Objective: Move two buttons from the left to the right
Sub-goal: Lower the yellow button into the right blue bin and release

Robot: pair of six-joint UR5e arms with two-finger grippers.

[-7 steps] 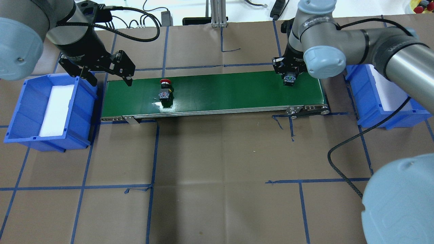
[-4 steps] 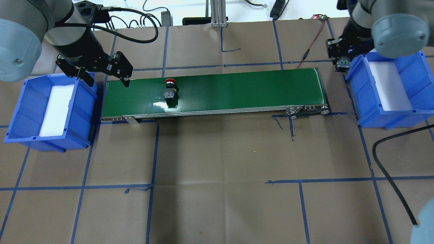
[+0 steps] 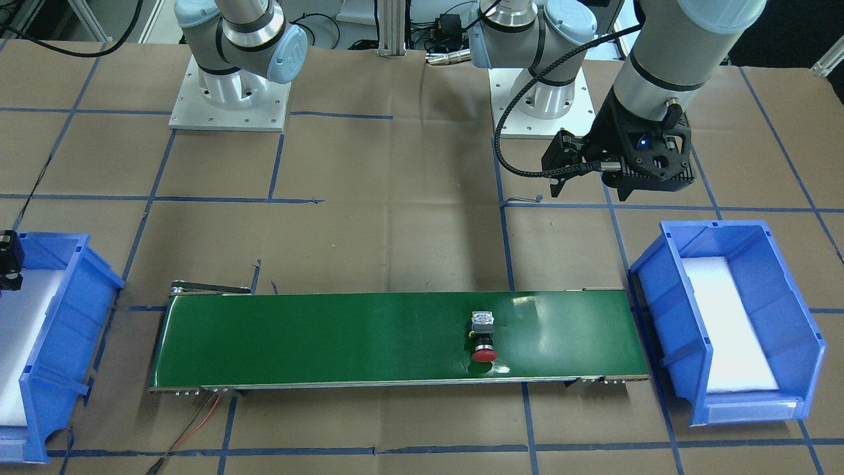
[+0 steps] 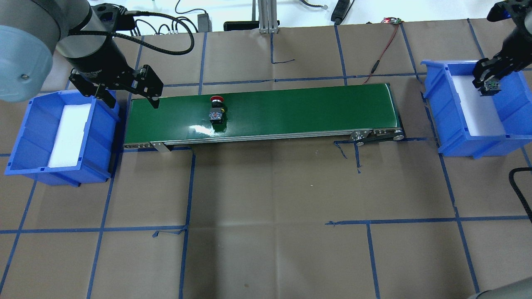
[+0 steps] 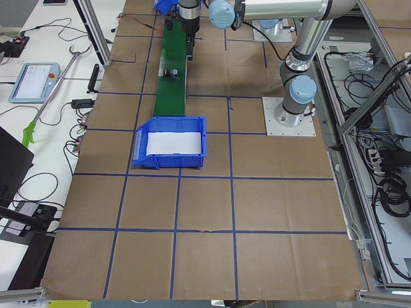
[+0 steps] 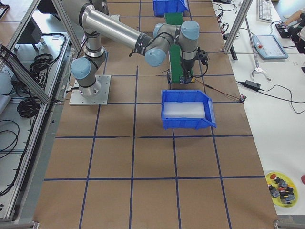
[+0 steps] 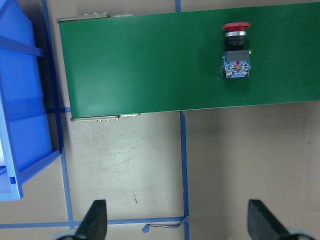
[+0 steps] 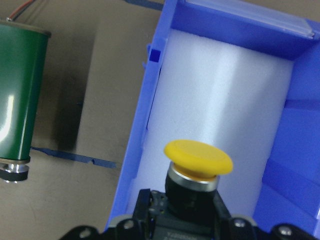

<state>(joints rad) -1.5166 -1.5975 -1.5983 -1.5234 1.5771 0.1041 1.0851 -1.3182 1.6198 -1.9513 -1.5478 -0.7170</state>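
Note:
The red button [image 4: 216, 111] lies on its side on the green conveyor belt [image 4: 299, 108], left of the middle; it also shows as the red button [image 3: 483, 336] and, from the wrist, the red button [image 7: 236, 50]. My left gripper [image 4: 132, 99] hangs open and empty above the belt's left end, beside the left blue bin [image 4: 25, 137]. The yellow button [image 8: 198, 165] is on its side in my right gripper [image 4: 491, 85], which is shut on its black body and held over the white pad of the right blue bin [image 4: 436, 104].
Both bins have white foam liners. A red wire [image 4: 380, 58] runs behind the belt's right end. Brown paper with blue tape lines covers the table [image 4: 270, 207]. The arm bases [image 3: 227, 99] stand on the robot's side.
My right gripper has carried the yellow button from the belt's right end over into the right bin's space. The red button has travelled a little rightward on the belt. The left gripper has barely moved.

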